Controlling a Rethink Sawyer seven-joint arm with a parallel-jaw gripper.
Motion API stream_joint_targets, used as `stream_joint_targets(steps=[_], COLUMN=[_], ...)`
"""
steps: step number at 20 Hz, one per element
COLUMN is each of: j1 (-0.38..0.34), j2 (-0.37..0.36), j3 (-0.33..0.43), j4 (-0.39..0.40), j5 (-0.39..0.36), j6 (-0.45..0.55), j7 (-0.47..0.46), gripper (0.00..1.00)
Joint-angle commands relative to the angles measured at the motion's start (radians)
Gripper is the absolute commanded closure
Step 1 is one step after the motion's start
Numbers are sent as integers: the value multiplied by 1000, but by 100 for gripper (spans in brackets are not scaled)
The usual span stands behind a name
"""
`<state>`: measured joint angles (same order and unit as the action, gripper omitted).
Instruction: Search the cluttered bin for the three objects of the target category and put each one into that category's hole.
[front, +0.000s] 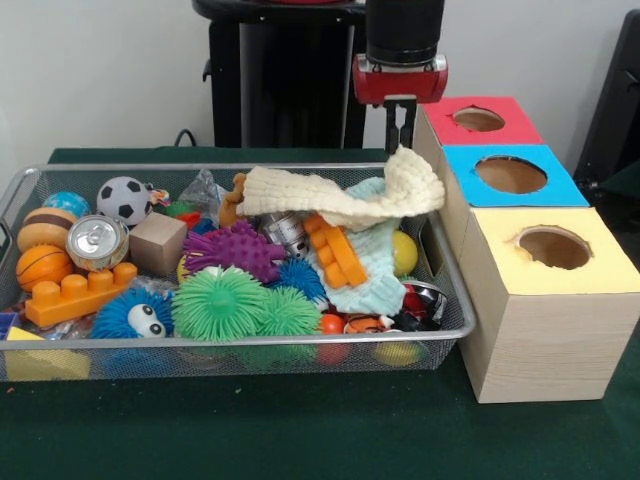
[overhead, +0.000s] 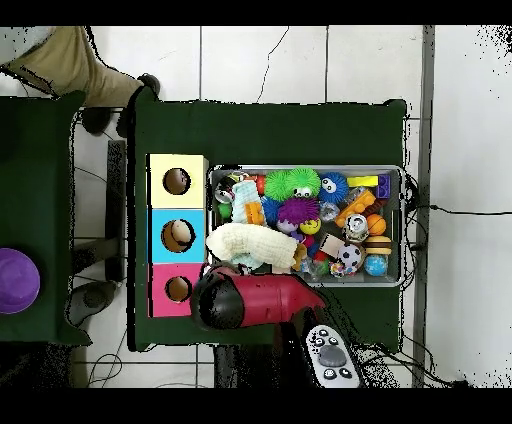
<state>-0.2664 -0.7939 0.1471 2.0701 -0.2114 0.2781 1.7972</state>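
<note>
Pincer (front: 401, 140) grips cream cloth (front: 340, 195) (fingertips hidden), draped over bin (front: 240, 350).

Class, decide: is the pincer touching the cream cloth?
Touching. The front view shows the pincer gripping the cream cloth's raised corner.

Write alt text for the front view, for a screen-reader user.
The robot's gripper holds up one end of a cream knitted cloth over a wire mesh bin crammed with toys: spiky balls, a soccer ball, orange blocks, a can. Beside the bin stand three wooden boxes with holes, topped red, blue and yellow.
</note>
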Motion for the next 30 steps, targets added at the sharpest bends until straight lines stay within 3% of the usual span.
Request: stream_joint_targets(steps=[1, 5, 8, 9, 14, 16, 21, 24, 26, 30], j1=[-17, -40, -23, -34, -53, -74, -123, -254, -314, -425], j2=[-53, -48, -49, -52, -53, -41, -67, -88, -93, -53], j3=[-19, 12, -17, -8, 14, 40, 72, 151, 176, 243], j4=[-124, -133, -122, -110, -71, -96, -54, -49, -92, -142], j5=[36, 44, 58, 56, 93, 85, 123, 119, 81, 35], j6=[135, 153, 123, 109, 72, 81, 100, 175, 245, 318], j7=[88, 79, 135, 123, 149, 106, 98, -33, -133, -228], gripper=[100, 100, 100, 0, 0, 0, 0, 0, 0, 0])
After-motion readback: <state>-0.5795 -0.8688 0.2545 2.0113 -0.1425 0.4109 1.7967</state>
